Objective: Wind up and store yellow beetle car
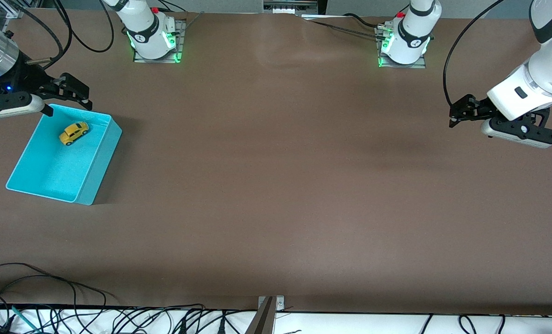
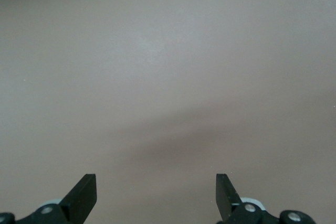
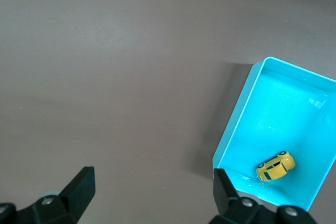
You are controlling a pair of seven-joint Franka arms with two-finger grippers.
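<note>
Yellow beetle car: front view shows you it lying inside the turquoise bin, toward the right arm's end of the brown table.
Right gripper: you see it over the bin's upper rim, fingers spread.
Left gripper: it hangs over bare table at the left arm's end.
Left wrist view: both fingers spread, holding nothing, only table below.
Right wrist view: the car sits in the bin, with nothing blocking it, and the fingers are apart.

The tiny yellow-orange beetle toy car has dark windows and black wheels. The open rectangular plastic bin is plain turquoise inside and out. The flat matte worktop is uniform brown. Both arms are white; the left gripper and right gripper are black.
</note>
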